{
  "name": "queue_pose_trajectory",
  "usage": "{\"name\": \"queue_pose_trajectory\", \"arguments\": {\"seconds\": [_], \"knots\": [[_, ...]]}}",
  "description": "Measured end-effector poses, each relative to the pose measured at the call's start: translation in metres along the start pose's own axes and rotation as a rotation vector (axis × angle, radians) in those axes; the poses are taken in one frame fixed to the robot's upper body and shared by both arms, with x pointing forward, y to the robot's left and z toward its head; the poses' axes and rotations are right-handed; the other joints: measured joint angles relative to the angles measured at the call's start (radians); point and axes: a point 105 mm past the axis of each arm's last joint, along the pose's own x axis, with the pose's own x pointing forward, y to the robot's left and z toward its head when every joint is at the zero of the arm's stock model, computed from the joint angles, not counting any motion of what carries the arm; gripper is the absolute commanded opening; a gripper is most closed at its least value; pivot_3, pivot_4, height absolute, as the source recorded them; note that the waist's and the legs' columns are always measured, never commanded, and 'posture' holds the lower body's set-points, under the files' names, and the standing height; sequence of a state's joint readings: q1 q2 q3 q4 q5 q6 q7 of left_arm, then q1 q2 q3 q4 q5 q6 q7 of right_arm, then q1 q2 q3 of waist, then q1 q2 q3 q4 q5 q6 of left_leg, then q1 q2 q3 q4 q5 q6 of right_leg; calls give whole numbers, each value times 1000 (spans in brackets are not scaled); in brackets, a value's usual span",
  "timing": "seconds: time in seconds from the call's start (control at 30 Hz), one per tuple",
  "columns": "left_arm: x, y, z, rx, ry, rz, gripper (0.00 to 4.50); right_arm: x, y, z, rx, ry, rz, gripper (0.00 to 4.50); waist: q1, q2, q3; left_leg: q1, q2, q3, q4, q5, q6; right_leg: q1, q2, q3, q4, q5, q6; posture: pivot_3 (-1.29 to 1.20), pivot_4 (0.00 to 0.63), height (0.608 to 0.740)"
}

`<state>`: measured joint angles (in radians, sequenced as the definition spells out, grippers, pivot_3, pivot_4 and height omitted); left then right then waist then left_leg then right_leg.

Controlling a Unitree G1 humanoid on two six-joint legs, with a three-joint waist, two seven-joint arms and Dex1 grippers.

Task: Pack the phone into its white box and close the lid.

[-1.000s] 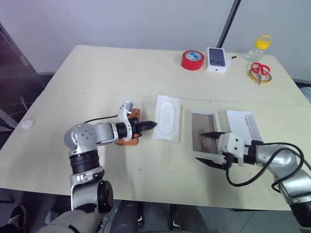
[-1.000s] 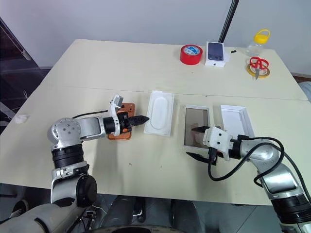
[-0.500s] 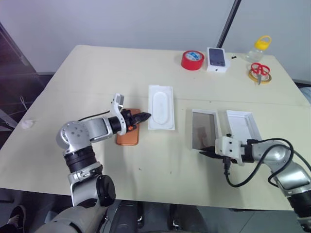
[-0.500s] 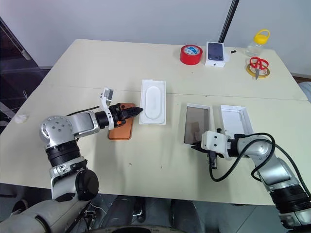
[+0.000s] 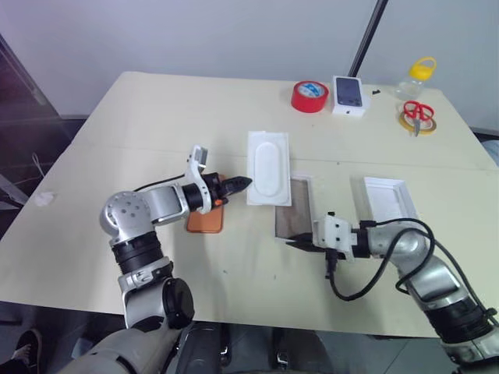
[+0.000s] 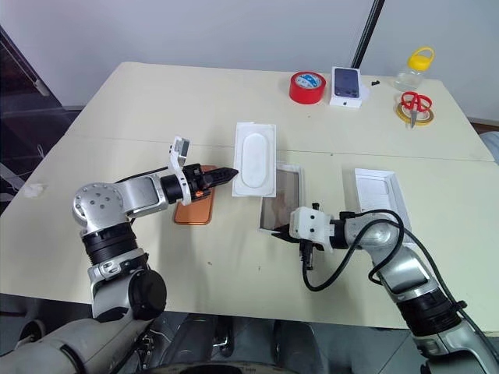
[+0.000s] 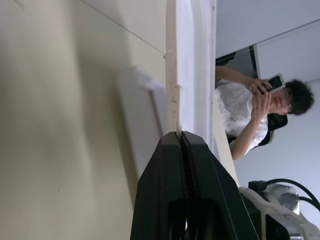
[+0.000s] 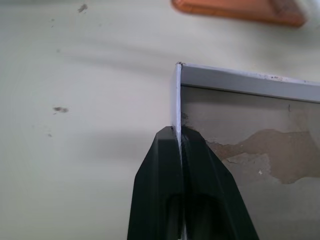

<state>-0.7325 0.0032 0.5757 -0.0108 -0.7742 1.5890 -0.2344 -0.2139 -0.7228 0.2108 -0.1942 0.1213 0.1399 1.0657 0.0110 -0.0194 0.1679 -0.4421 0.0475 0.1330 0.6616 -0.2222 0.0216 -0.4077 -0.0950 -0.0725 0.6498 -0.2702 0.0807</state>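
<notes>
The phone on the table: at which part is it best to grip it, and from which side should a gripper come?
The phone lies flat, back up, so probably only its thin long edges offer a hold. Its far end is under the left gripper, which is shut on the white liner. The near short end looks free, so coming from above there, fingers across the width, seems best.

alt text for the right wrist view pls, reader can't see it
The right gripper pinches the thin near wall of the shallow white box, at a corner of that wall. The box's brownish-grey floor has a patchy darker stain. The box sits on the pale cream table, and an edge of the flat copper-orange phone lies beyond it.
</notes>
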Motion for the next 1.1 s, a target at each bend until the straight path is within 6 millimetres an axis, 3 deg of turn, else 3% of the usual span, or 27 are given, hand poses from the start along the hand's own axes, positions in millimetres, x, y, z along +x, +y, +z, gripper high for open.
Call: {"name": "queue_pose_trajectory", "arguments": {"seconds": [0.17,0.3,0.43,0.53,0.7,0.87,0.97,1.1], "knots": [[4,-2,-5,-6,6,-8,0,-6,-11,0,4,1,-89,3856,0,0,0,0,0,0,0,0,0,0,0,0,0,0,0,0,150,733],[2,2,-10,-9,11,12,0,-32,-13,6,33,-33,-156,3856,3,0,0,0,0,0,0,0,1,0,0,0,0,0,0,0,150,733],[5,8,-24,-40,48,28,0,-72,-12,-15,87,53,-207,3856,2,0,0,0,-1,0,1,-4,6,1,-1,-1,-2,0,-1,0,150,733],[13,6,-34,-47,79,23,0,-87,-20,-25,101,76,-261,3856,-2,0,0,0,0,0,1,-4,7,0,0,0,-1,0,-1,0,150,733],[22,3,-50,-43,135,10,0,-90,-35,-23,50,68,-321,3856,-4,0,0,0,0,0,1,-4,7,0,0,0,-1,0,-1,0,150,733],[23,8,-57,-40,149,33,0,-83,-37,-21,21,56,-323,3856,1,0,0,0,0,0,1,-2,4,0,0,0,-1,0,-1,0,150,733],[23,10,-58,-37,145,42,910,-86,-41,-28,4,81,-341,3899,2,0,0,-1,0,0,1,-2,4,0,-1,0,-1,0,-1,0,150,733],[23,10,-57,-26,143,46,2924,-86,-46,-29,3,79,-364,3899,1,0,0,0,0,0,1,-2,4,0,-1,0,-1,0,-1,0,150,733]]}}
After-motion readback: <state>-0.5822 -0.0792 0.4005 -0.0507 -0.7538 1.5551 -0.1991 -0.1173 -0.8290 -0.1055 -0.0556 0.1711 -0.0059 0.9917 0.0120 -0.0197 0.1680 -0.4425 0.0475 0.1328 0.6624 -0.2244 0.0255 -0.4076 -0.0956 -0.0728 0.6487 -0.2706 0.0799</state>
